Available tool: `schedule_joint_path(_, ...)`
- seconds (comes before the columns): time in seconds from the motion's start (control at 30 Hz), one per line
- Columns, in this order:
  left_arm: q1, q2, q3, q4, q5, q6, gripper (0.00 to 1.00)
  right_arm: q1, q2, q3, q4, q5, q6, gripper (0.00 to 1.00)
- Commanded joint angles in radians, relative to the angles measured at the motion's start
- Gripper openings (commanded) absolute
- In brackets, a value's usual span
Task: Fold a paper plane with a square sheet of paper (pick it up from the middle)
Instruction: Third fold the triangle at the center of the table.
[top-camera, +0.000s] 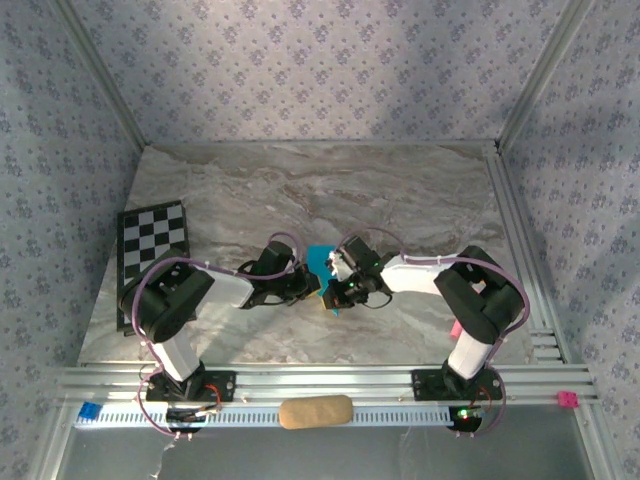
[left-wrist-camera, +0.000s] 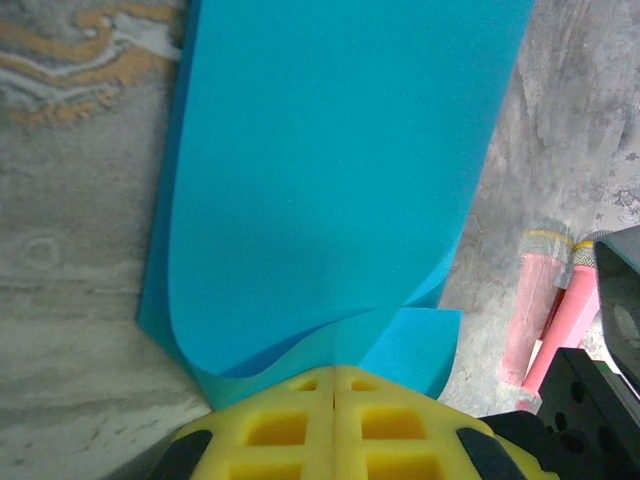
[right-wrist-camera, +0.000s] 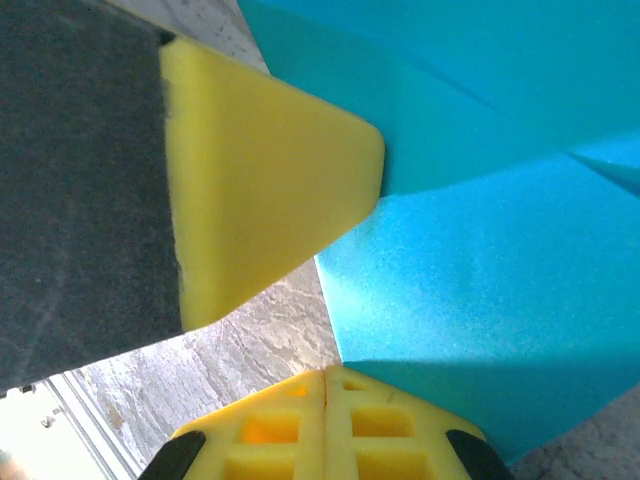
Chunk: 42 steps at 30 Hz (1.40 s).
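Broadly, a marble counter (top-camera: 400, 190) carries everything, and 2 arms stretch from its near edge so that their hands meet at its middle. Well off to the left of the left hand, a black-and-white checkered board (top-camera: 152, 245) lies flat on the counter.

The turquoise sheet of paper (left-wrist-camera: 330, 180) sits right where the hands meet. It runs away ahead of the left hand (left-wrist-camera: 333, 372), and its near end is curled up so that 1 layer arches over another. That hand's 2 yellow fingers are pressed together with their tips against the paper's near edge. Whether the sheet is caught between them I cannot tell.

The right hand (right-wrist-camera: 327, 375) also has its fingers pressed together, tips at the paper's edge, and the creased sheet spreads ahead and to its right. Ahead and left of it, 1 finger (right-wrist-camera: 270, 180) of the left hand touches the paper with its tip.

Behind both hands, a tan block (top-camera: 315, 411) lies at the near edge. Well to the right of both hands is a pink stick (left-wrist-camera: 568, 315), apart from the paper.
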Motion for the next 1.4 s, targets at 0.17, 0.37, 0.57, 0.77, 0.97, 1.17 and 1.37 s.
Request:
schedule_joint_path(0.17, -0.012, 0.032, 0.006, -0.067, -0.056, 0.023, 0.00, -0.021, -0.048, -0.100, 0.038, -0.068, 0.029, 0.01)
schedule_joint_path(0.37, -0.012, 0.033, 0.004, -0.077, -0.065, 0.019, 0.00, -0.027, -0.084, -0.149, 0.029, -0.080, 0.011, 0.01)
schedule_joint_path(0.57, -0.013, 0.031, 0.006, -0.080, -0.069, 0.017, 0.00, -0.055, -0.135, -0.210, 0.024, -0.096, -0.004, 0.01)
schedule_joint_path(0.77, -0.024, 0.019, 0.006, -0.073, -0.085, -0.006, 0.00, -0.101, -0.258, -0.207, -0.013, -0.090, -0.005, 0.02)
schedule_joint_path(0.97, -0.095, -0.016, 0.003, -0.081, -0.211, -0.092, 0.00, -0.136, -0.310, -0.163, -0.014, -0.077, 0.033, 0.04)
schedule_joint_path(1.17, -0.152, -0.022, -0.002, -0.044, -0.307, -0.165, 0.00, -0.098, -0.228, -0.110, 0.030, -0.071, 0.097, 0.04)
schedule_joint_path(1.37, -0.155, -0.039, -0.021, -0.032, -0.330, -0.170, 0.00, -0.079, -0.145, -0.084, 0.070, -0.038, 0.147, 0.03)
